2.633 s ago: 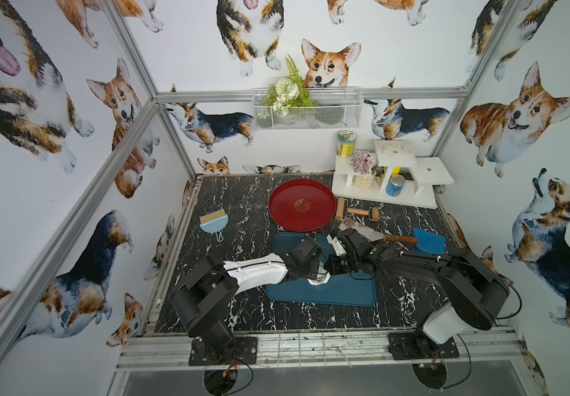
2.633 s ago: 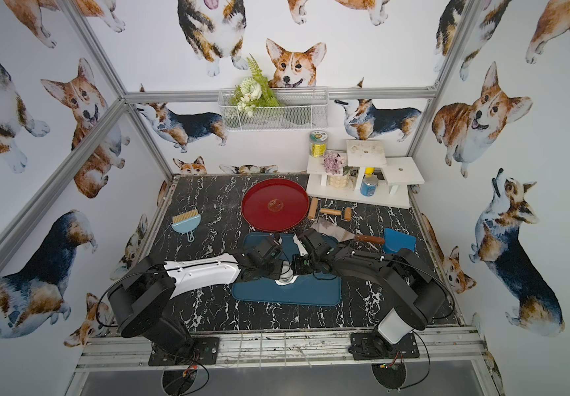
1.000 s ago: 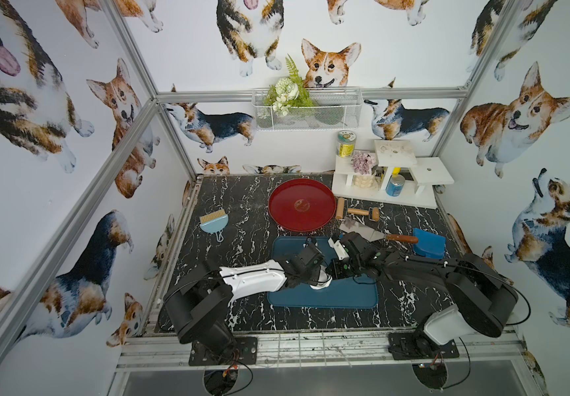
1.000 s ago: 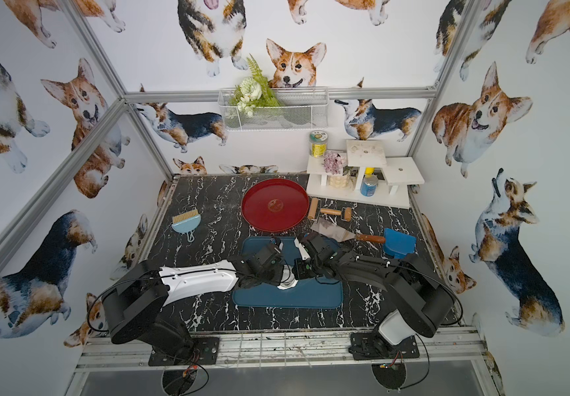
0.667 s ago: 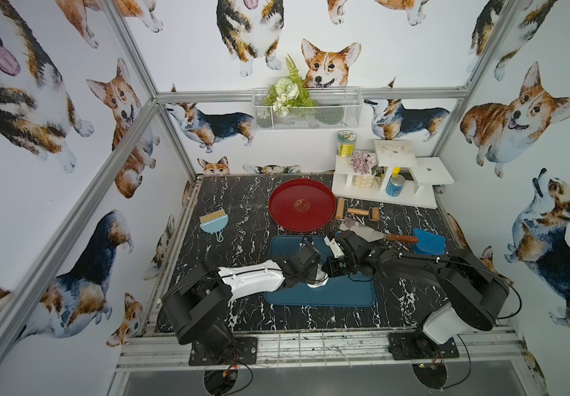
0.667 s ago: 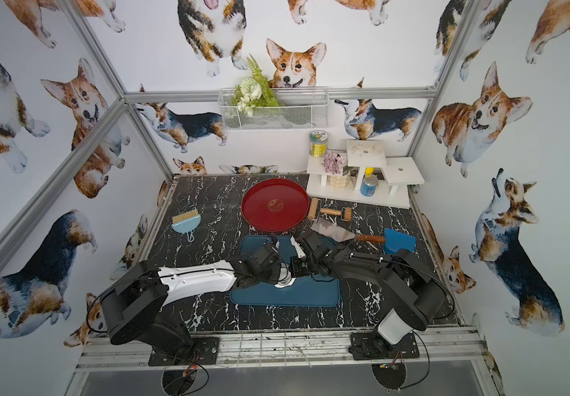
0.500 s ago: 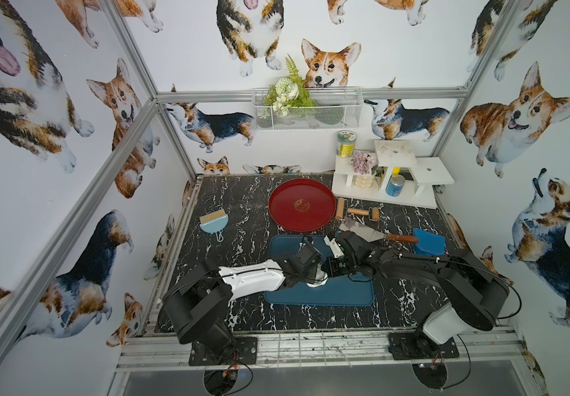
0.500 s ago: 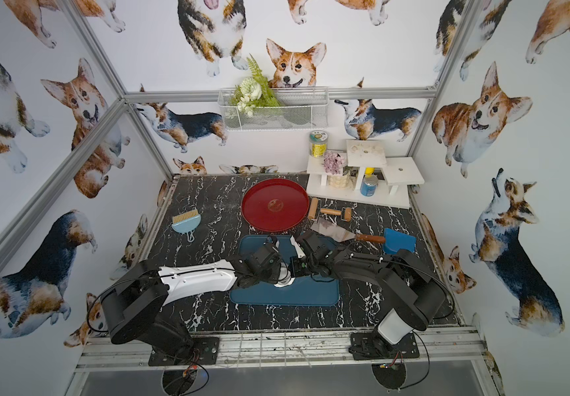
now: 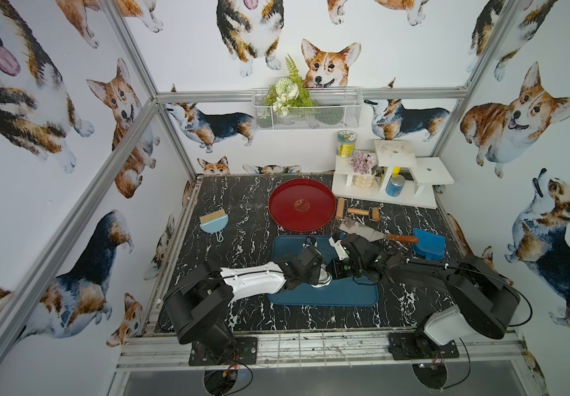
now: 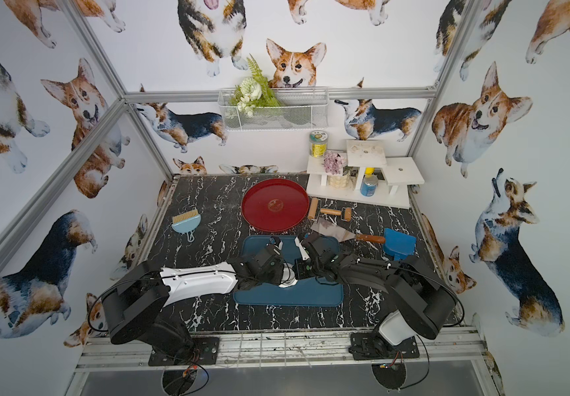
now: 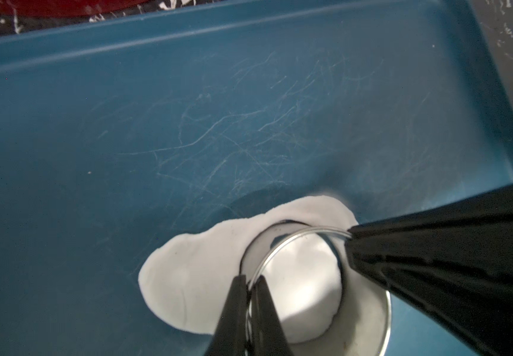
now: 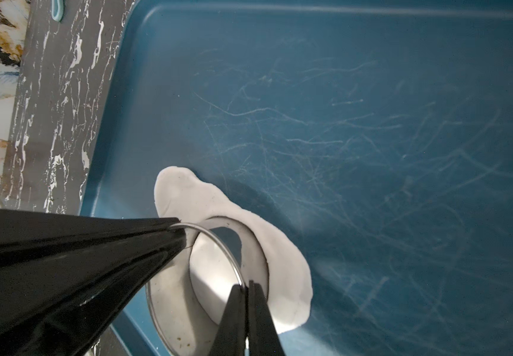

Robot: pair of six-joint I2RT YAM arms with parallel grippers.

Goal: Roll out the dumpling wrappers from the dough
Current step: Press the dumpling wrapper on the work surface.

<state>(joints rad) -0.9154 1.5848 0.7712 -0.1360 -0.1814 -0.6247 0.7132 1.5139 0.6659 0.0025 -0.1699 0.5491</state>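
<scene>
The dough [image 11: 193,277] is a flattened white sheet on the blue tray [image 11: 187,123]. A metal ring cutter [image 11: 295,237] stands on it. Inside the ring shows a round white disc, a dumpling wrapper [image 11: 304,277]; I cannot tell whether it is cut free. My left gripper [image 11: 250,280] is shut on the ring's rim. My right gripper [image 12: 247,285] is shut on the rim at the opposite side. In both top views the two wrists meet over the dough [image 9: 321,280] [image 10: 288,280] near the tray's middle [image 9: 345,295] and hide most of it.
Behind the tray lie a red plate [image 9: 301,204], a wooden roller [image 9: 362,212] and a metal scraper [image 9: 372,233]. A blue scoop [image 9: 429,245] sits right of the tray, a brush [image 9: 213,223] at the left and a white shelf [image 9: 386,178] in the back right corner.
Both grippers stay shut on the ring. They have shifted only slightly over the tray, a little to the right, with the ring staying on the dough.
</scene>
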